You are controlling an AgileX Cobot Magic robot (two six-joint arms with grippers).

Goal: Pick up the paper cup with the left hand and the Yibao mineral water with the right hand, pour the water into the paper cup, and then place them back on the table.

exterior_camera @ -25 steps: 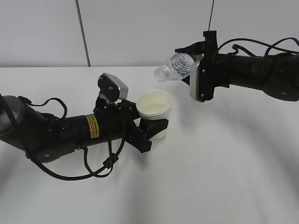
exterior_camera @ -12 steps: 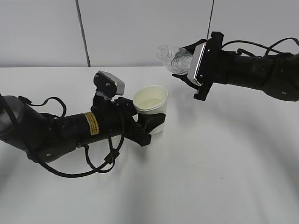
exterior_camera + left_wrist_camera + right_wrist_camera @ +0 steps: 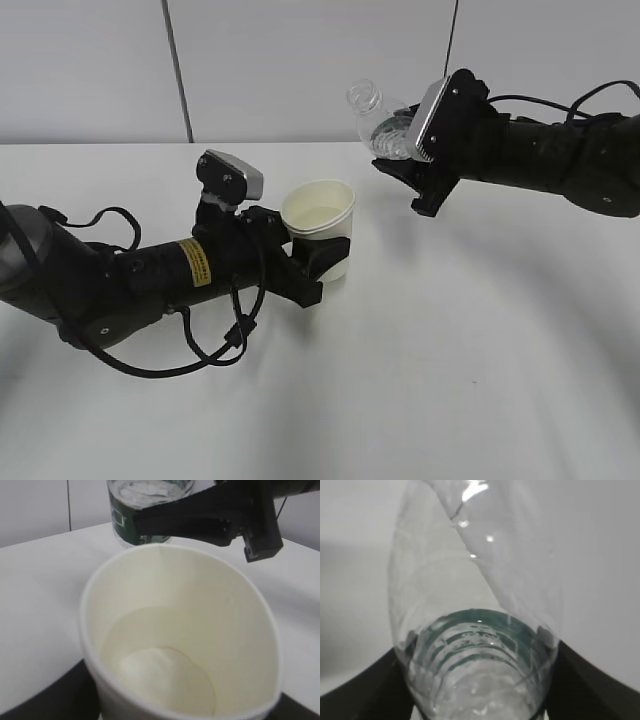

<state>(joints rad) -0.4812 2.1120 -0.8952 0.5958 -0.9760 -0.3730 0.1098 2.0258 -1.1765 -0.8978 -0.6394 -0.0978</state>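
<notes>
My left gripper [image 3: 326, 256] is shut on the paper cup [image 3: 319, 214], holding it upright at the middle of the table [image 3: 450, 360]; whether its base touches the tabletop I cannot tell. In the left wrist view the paper cup [image 3: 220, 630] fills the frame with water in its bottom. My right gripper [image 3: 404, 152] is shut on the Yibao mineral water [image 3: 378, 118], held in the air up and to the right of the cup, with its uncapped mouth tilted up and left. The right wrist view shows the bottle [image 3: 470, 595] between both black fingers [image 3: 360, 690], a little water at its base.
A grey wall [image 3: 300, 60] with a dark vertical seam [image 3: 178, 70] stands behind the table. Black cables [image 3: 215, 350] loop under the left arm. The white tabletop stretches wide in front of both arms.
The right gripper has turned the bottle from slightly mouth-down over the cup to mouth-up. The left arm has shifted the cup slightly left.
</notes>
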